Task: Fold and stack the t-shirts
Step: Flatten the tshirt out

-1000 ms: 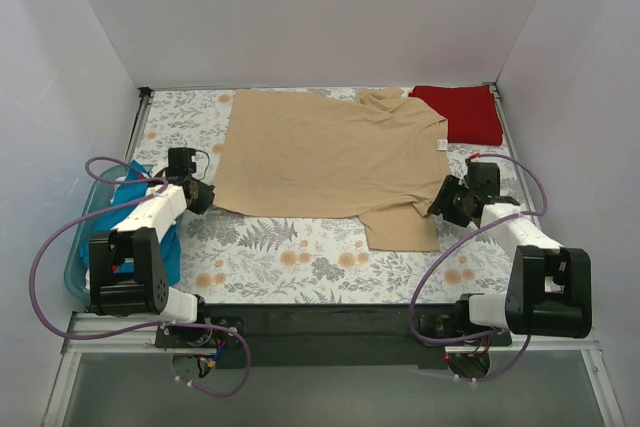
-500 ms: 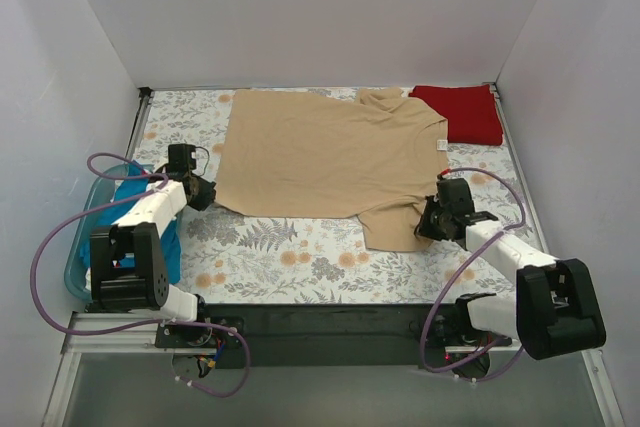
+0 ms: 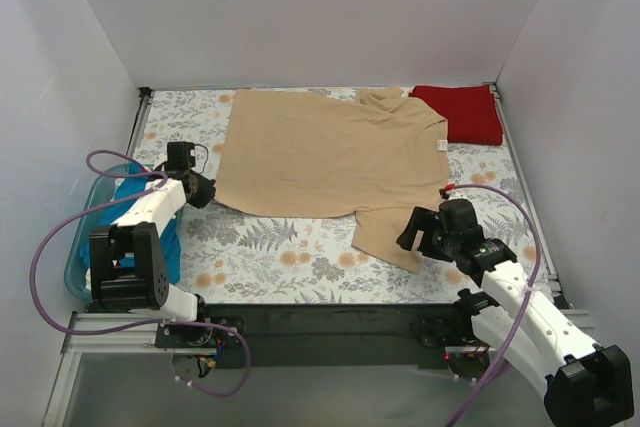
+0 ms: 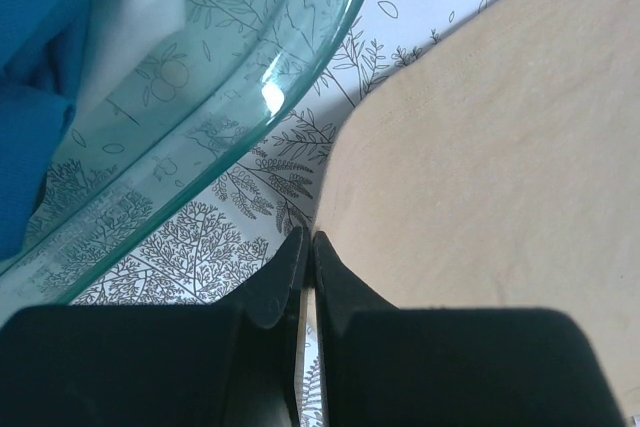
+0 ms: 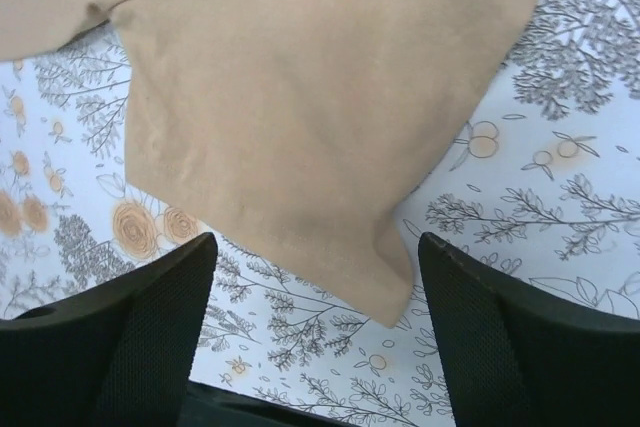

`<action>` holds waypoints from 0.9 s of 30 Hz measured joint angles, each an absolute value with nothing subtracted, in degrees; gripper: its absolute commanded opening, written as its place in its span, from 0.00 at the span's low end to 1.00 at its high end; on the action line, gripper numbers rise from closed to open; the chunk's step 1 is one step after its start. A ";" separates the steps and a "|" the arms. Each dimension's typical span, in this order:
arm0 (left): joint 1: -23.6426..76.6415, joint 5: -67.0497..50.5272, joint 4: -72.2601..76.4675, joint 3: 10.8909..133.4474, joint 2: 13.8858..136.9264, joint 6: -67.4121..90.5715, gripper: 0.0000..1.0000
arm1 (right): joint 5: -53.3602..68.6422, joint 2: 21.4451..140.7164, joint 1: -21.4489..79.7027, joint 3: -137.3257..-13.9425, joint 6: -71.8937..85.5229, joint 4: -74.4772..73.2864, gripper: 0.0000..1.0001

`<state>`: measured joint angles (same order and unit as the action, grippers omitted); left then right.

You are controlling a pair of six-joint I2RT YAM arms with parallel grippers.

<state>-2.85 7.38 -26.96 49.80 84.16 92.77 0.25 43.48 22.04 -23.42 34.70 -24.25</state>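
T-shirt [image 3: 330, 152], tan: sleeve [image 5: 300, 137] was dragged, then dropped between right gripper's [image 5: 315, 242] opened jaws; left gripper [image 4: 305, 239] was kept shut; fold judged pending.

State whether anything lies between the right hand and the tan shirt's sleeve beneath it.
Nothing visible does. The open right hand hangs tilted over one sleeve of the tan shirt, with only bare tablecloth around that sleeve.
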 measured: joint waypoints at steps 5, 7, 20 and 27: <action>-2.85 7.16 -26.98 49.80 84.16 92.55 0.00 | -4.23 49.60 19.03 -26.22 34.15 -26.00 0.81; -2.85 6.98 -26.96 49.80 84.16 92.36 0.00 | -4.82 53.49 16.58 -27.68 33.67 -25.32 0.78; -2.85 5.96 -26.94 49.80 84.16 92.07 0.00 | 1.58 71.26 0.75 -32.40 31.09 -13.61 0.50; -2.87 5.43 -26.81 49.80 84.16 91.88 0.00 | 2.57 73.80 0.75 -33.15 31.55 -9.58 0.49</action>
<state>-2.87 5.43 -26.81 49.80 84.16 91.88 2.57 73.80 0.75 -33.15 31.55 -9.58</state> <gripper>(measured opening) 0.014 0.493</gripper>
